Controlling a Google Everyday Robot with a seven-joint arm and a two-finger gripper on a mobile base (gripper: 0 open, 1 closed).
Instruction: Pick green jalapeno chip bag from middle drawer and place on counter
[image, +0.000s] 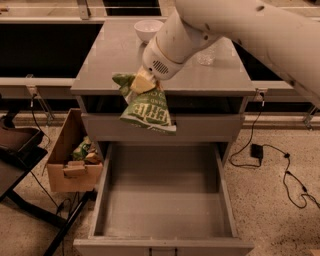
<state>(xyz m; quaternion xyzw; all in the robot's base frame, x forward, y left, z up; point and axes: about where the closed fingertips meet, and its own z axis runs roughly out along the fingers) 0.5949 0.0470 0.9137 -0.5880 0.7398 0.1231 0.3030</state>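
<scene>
The green jalapeno chip bag (146, 110) hangs from my gripper (139, 83), which is shut on its top edge. The bag dangles in the air in front of the counter's (115, 60) front edge, over the top drawer front. The white arm reaches in from the upper right. The middle drawer (162, 192) stands pulled out below, its grey floor bare.
A white bowl (148, 29) and a clear water bottle (206, 54) stand at the back of the counter. A cardboard box (70, 155) with items sits on the floor left of the cabinet. A black stand is at far left; cables lie on the right floor.
</scene>
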